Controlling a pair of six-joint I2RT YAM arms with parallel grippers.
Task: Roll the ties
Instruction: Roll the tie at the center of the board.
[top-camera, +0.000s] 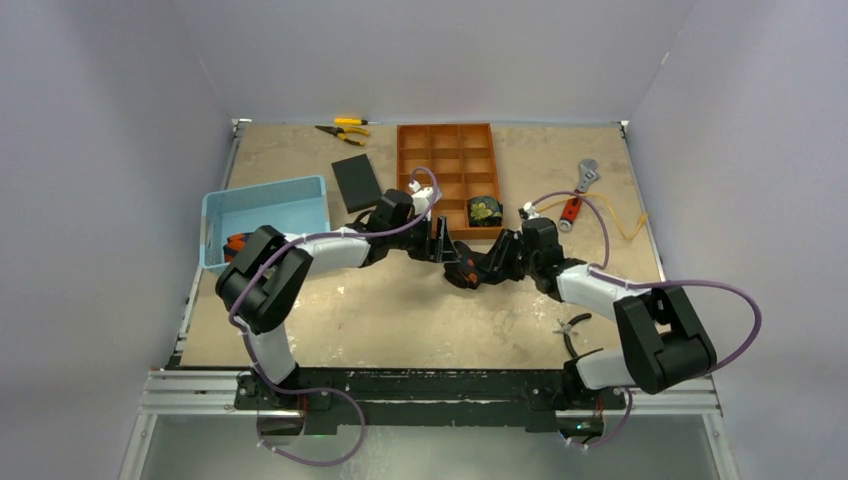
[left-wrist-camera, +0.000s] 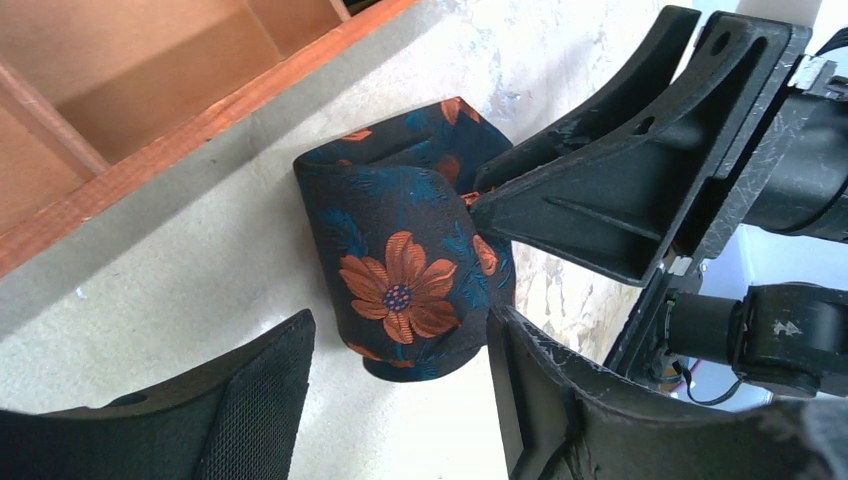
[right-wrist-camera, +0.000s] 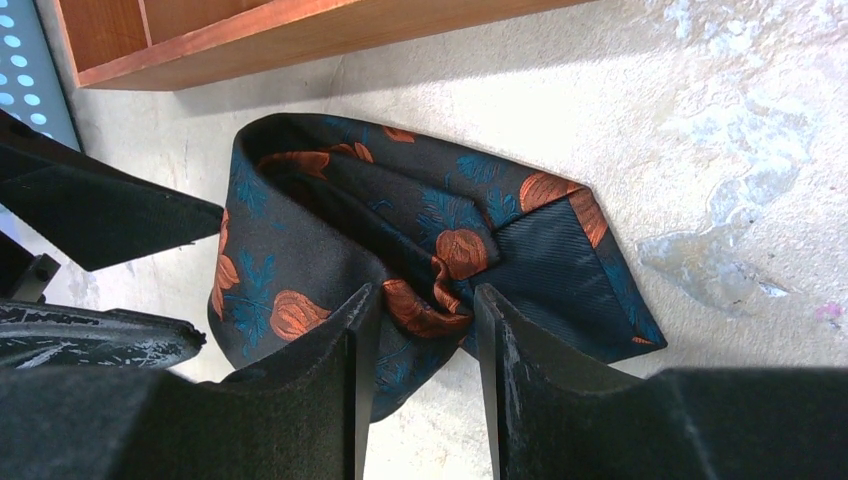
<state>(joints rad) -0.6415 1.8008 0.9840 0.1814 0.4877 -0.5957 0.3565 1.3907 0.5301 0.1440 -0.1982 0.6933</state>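
Floral tie: the dark tie with orange flowers and teal leaves (left-wrist-camera: 405, 265) lies loosely rolled in a bundle on the table (top-camera: 400, 310). It is mid-table in the top view, at 6 o'clock of the orange tray (top-camera: 400, 170) (near its front wall, not touching).
Right gripper: the right gripper (right-wrist-camera: 425, 345) reaches in from 3 o'clock of the bundle, its fingers part open at a fold of the floral tie beside the pointed end.
Left gripper: the left gripper (left-wrist-camera: 400, 400) sits at 10 o'clock of the bundle. Its jaws are apart and just short of one end of the roll, not yet around it.
Green-gold tie: the green-gold tie (top-camera: 485, 210) is rolled and sits in the tray's near right compartment, at 1 o'clock of the floral tie.
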